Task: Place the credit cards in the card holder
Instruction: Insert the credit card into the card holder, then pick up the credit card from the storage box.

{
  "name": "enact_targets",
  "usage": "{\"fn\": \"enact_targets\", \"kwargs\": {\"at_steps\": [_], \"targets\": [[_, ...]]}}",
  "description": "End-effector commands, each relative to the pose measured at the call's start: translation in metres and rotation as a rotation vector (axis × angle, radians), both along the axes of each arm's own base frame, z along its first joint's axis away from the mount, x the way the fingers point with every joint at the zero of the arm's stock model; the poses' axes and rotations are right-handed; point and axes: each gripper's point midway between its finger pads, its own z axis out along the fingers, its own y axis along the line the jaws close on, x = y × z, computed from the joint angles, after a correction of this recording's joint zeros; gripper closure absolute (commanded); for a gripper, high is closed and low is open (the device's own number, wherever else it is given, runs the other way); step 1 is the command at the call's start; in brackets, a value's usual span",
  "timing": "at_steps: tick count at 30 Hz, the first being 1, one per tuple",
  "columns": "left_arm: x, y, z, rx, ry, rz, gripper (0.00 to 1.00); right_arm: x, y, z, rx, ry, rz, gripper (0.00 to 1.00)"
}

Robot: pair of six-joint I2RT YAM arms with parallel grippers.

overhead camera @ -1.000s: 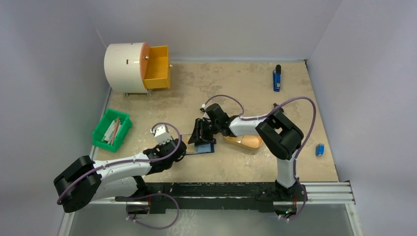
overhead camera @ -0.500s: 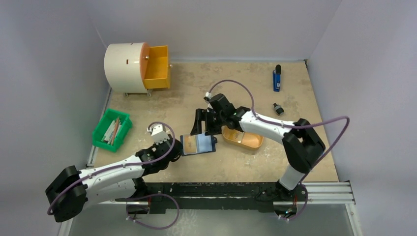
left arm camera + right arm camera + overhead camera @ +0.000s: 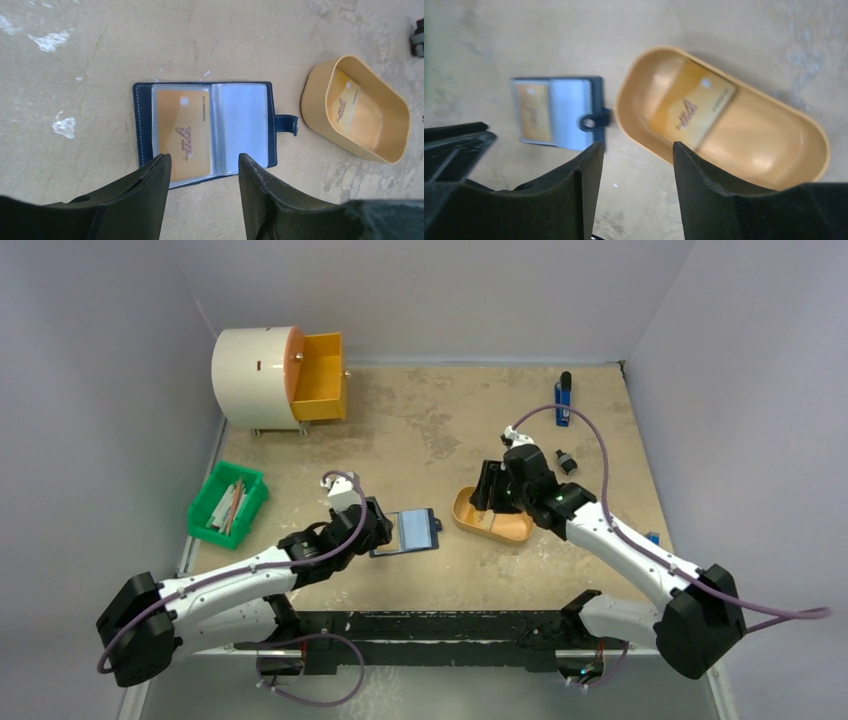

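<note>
— Where was the card holder?
— It lay open and flat on the table, toward the near edge, about mid-width. One card sat in its left pocket.
— And the other card?
— Inside the orange tray, just beside the holder's tab side.
— The grippers?
— The left gripper and the right gripper both hung with jaws apart, grasping nothing.

Plain pale grey walls stand on three sides of a flat sandy-brown table top with whitish scuff marks. At the back left sits a round white drum cabinet — its orange drawer open. The light is soft and even.
</note>
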Motion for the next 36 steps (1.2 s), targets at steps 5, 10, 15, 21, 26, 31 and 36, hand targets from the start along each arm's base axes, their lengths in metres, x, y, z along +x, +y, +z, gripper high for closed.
{"fn": "enact_targets", "kwargs": {"at_steps": [5, 10, 15, 21, 26, 31, 36], "targets": [[0.008, -0.030, 0.010, -0.055, -0.015, -0.078, 0.51, -0.011, -0.011, -0.041, -0.052, 0.122, -0.046, 0.45], [0.009, -0.022, 0.005, -0.027, -0.012, -0.043, 0.51, -0.006, -0.024, -0.056, -0.043, 0.178, -0.185, 0.40], [0.009, -0.020, -0.001, -0.018, 0.000, -0.033, 0.51, -0.002, -0.025, -0.075, 0.105, 0.242, -0.284, 0.32], [0.006, -0.020, -0.004, -0.029, 0.012, -0.034, 0.52, 0.004, -0.020, -0.091, 0.181, 0.286, -0.340, 0.34], [0.004, -0.018, -0.008, -0.038, 0.017, -0.021, 0.52, 0.011, -0.019, -0.103, 0.214, 0.320, -0.378, 0.35], [0.004, -0.016, -0.010, -0.040, 0.024, -0.008, 0.53, 0.015, -0.021, -0.110, 0.207, 0.328, -0.396, 0.40], [0.003, -0.014, -0.012, -0.037, 0.026, -0.004, 0.53, 0.011, -0.023, -0.111, 0.202, 0.335, -0.398, 0.38]]}}
